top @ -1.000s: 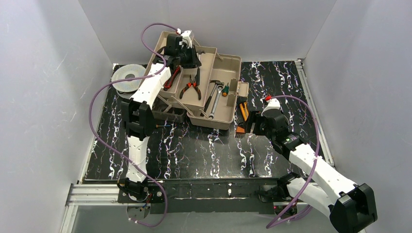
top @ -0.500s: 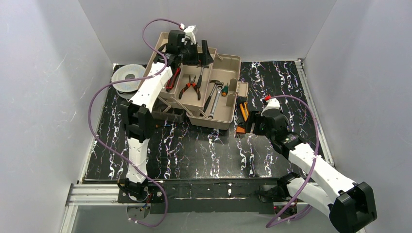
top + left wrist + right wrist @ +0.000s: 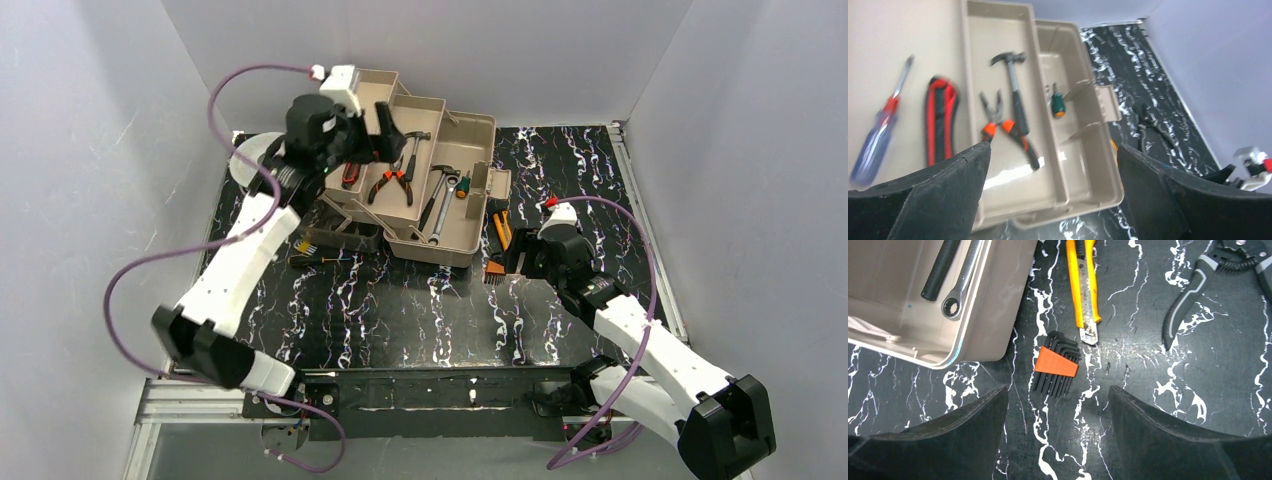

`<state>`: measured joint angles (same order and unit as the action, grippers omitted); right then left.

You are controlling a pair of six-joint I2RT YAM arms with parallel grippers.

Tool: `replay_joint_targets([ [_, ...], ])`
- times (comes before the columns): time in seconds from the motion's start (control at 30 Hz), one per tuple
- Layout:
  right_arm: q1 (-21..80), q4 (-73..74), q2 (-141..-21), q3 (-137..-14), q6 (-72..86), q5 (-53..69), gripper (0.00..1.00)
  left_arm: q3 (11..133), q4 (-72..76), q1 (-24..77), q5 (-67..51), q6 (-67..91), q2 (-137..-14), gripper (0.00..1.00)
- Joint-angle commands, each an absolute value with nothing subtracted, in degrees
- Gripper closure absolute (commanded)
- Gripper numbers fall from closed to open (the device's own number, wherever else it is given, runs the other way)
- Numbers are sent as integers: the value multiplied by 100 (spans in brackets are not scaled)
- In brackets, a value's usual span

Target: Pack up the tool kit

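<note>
The tan toolbox [image 3: 440, 250] is seen open at the far side of the counter [image 3: 400, 310], close to the back wall. A hammer [image 3: 1015, 95], orange pliers [image 3: 998, 122] and a green-handled screwdriver [image 3: 1057, 105] are laid in its trays, and a wrench [image 3: 963, 285] is found in the tray nearest to the right arm. The left pincer [image 3: 1052, 149] is held wide open above the trays and nothing is gripped by it. The right pincer [image 3: 1057, 390] is also spread wide and empty. It is placed over an orange hex key set [image 3: 1057, 364], which lies on the counter just beside the toolbox, with a yellow knife [image 3: 1083, 285] near it.
</note>
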<state>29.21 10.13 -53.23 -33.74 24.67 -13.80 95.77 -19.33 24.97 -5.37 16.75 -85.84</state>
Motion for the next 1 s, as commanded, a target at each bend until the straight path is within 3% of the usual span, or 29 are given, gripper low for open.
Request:
replay_joint_targets([
  [0.0, 2884, 960, -5343, -3543, 2597, -1855, 20, 8379, -1952, 2444, 634, 1849, -7259, 2],
  [0.27, 2603, 1425, -5833, -3864, 2800, -1864, 21, 7442, -3047, 2414, 1923, 1065, -5725, 2],
  [0.53, 1726, 1652, -6256, -4188, 3089, -1218, 22, 6397, -3124, 2411, 2043, 915, -4910, 2],
  [0.83, 1590, 1107, -6968, -4359, 3437, 851, 37, 5510, -3081, 2414, 2047, 859, -4279, 2],
  [0.97, 1595, 686, -7290, -4245, 3621, 1146, 39, 5437, -3227, 2417, 2019, 683, -4085, 2],
])
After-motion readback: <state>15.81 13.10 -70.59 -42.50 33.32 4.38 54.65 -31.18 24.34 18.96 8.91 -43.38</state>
